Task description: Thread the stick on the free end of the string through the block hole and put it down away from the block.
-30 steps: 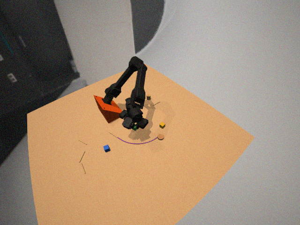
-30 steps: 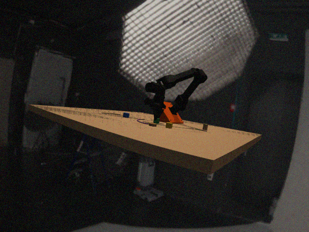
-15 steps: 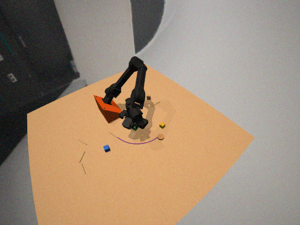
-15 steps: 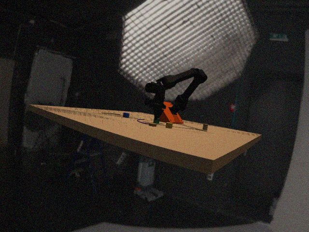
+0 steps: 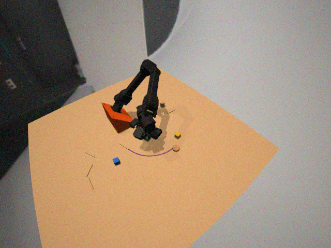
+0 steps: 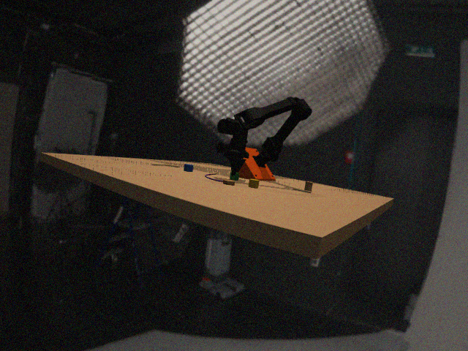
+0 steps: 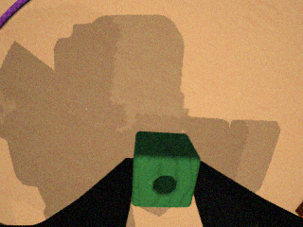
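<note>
The green block [image 5: 147,138] [image 6: 234,176] [image 7: 182,165] with a round dark hole stands between the fingers of my gripper [image 7: 163,166], which is shut on its two sides. The block looks to be on the table, low under the arm in the top and exterior views. The purple string [image 5: 149,155] [image 7: 11,11] curves across the table from the round wooden button [image 5: 176,148] [image 6: 228,182] to the thin stick [image 5: 123,146]. That stick lies on the table, to the left of the gripper in the top view.
A blue cube [image 5: 116,161] [image 6: 188,167], a yellow cube [image 5: 177,135] [image 6: 253,183] and a brown cylinder [image 5: 162,105] [image 6: 308,186] stand around. Several loose sticks lie about, one near the cylinder. The orange mount [image 5: 117,114] [image 6: 259,172] is close to the gripper.
</note>
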